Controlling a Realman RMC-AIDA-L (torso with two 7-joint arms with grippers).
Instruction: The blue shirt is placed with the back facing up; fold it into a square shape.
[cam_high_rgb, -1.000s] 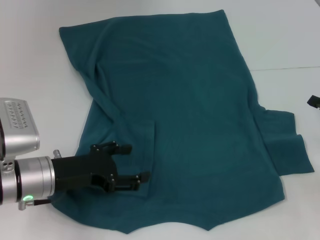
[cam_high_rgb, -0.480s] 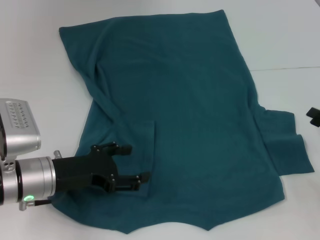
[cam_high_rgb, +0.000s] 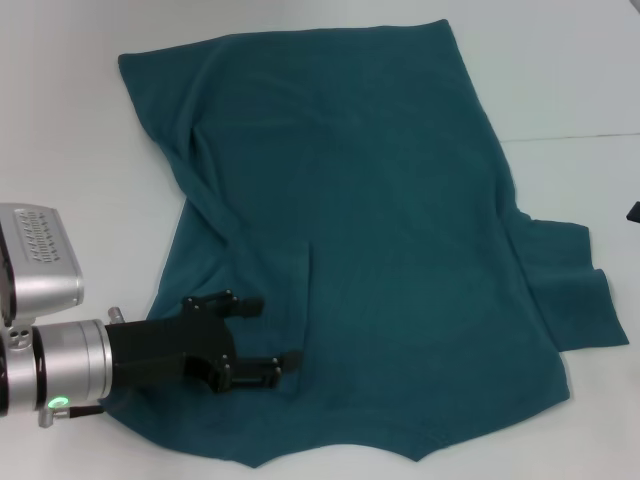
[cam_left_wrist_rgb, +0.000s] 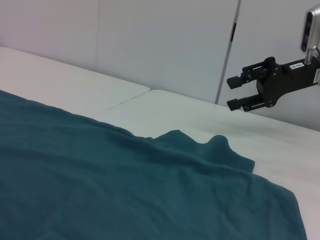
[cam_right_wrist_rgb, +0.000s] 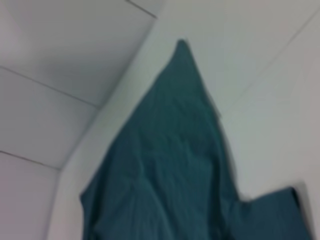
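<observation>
The blue shirt (cam_high_rgb: 370, 230) lies spread flat on the white table (cam_high_rgb: 80, 150), plain side up, with its hem at the far end. Its right sleeve (cam_high_rgb: 575, 290) sticks out sideways, and the left sleeve is folded in over the body, leaving a straight edge (cam_high_rgb: 308, 290). My left gripper (cam_high_rgb: 268, 332) hovers low over that folded-in sleeve near the shirt's near left corner, fingers open and holding nothing. My right gripper (cam_left_wrist_rgb: 232, 93) hangs open in the air beyond the shirt's right side; in the head view only a sliver of it shows at the right edge (cam_high_rgb: 634, 211).
A seam (cam_high_rgb: 570, 137) runs across the table top at the right. Bare white table surrounds the shirt on every side. A pale panelled wall (cam_left_wrist_rgb: 165, 45) stands behind the table. The right wrist view shows the shirt (cam_right_wrist_rgb: 170, 165) from a distance.
My left gripper has slipped slightly toward the near edge, still open. The right gripper has pulled away to the right, almost out of the head view. The shirt has not moved.
</observation>
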